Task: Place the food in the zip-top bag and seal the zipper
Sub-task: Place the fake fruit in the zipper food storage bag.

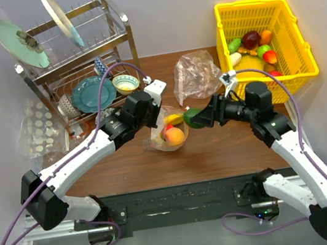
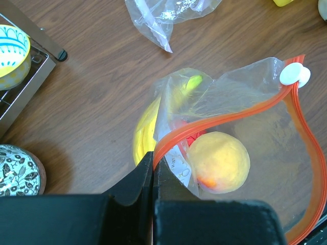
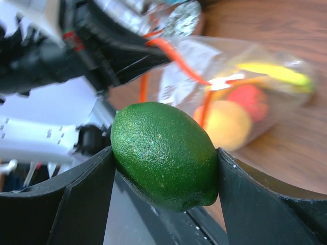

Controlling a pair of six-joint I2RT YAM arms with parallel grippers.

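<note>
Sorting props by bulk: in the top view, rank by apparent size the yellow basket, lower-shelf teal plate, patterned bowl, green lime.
1. yellow basket
2. teal plate
3. patterned bowl
4. green lime

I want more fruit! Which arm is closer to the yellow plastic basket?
Right. The right fingers, holding a green lime, sit left of the basket; the left fingers pinch the rim of the clear plastic bag, farther left.

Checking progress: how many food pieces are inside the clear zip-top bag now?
3 visible in the clear plastic zip-top bag: long yellow toy banana along one side, round orange-yellow fruit centre, red piece between them. More may be hidden beneath.
</note>
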